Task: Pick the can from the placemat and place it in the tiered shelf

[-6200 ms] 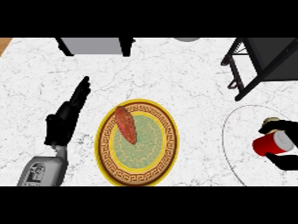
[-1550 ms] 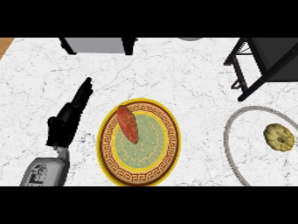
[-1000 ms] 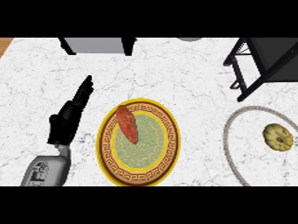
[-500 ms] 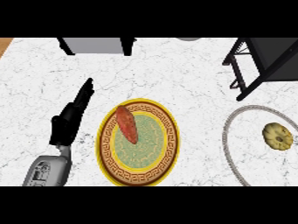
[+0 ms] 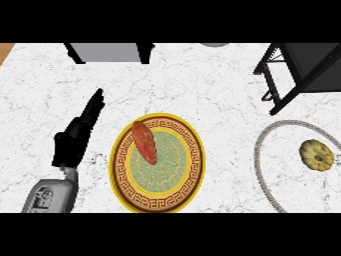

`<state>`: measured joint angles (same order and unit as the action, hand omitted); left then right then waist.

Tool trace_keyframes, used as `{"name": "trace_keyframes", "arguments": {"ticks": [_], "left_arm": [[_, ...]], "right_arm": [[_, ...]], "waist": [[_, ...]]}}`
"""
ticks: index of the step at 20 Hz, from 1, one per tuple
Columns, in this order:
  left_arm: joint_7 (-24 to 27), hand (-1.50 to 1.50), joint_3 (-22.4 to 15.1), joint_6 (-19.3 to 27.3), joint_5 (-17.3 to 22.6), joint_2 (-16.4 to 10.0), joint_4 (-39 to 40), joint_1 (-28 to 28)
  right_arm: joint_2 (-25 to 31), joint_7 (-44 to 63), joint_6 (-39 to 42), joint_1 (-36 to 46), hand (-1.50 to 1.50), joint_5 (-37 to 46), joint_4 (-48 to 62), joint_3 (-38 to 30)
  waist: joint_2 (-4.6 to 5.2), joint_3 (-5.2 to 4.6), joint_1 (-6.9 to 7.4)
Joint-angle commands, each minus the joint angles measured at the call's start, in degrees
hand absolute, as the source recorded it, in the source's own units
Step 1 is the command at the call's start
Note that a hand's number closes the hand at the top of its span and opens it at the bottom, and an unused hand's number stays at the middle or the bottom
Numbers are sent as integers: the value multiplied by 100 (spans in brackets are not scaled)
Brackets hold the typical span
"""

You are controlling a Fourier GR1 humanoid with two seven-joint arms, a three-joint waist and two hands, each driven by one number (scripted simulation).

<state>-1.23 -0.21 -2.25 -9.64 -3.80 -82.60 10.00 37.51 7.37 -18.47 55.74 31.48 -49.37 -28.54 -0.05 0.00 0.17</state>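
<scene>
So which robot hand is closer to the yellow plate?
Left. The left robot hand lies on the counter just left of the yellow plate, fingers straight, not touching it. The right robot hand is not in the picture.

I can read no text, number or brand on my screen: the plate (image 5: 120,165) carries only a gold key pattern on its rim, and the placemat (image 5: 287,160) only a yellow squash (image 5: 317,155).
</scene>
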Motion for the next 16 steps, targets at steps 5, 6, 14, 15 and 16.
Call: {"name": "trace_keyframes", "arguments": {"ticks": [5, 6, 14, 15, 16], "left_arm": [[-175, 0, -135, 85, -23, 164, -294, -165], [-245, 0, -153, 62, -52, 124, -334, -185], [-85, 0, -74, 209, -105, 152, -240, -192], [61, 0, 201, 22, 89, -89, -36, -117], [3, 0, 172, 36, 42, -93, -36, -88]], "right_arm": [[206, 267, -153, 226, -150, -935, -453, -770], [106, 415, -224, 370, -150, -975, -562, -726], [1710, 1373, 672, -417, -150, -1464, -395, -1649], [1807, 1852, 970, -466, -150, -1519, -475, -1628], [1892, 2187, 1107, -595, -150, -1478, -722, -1550]], "waist": [[-20, 3, -21], [-19, 1, -3], [-28, 4, -122], [-36, -3, -168], [-44, -5, -178]]}}
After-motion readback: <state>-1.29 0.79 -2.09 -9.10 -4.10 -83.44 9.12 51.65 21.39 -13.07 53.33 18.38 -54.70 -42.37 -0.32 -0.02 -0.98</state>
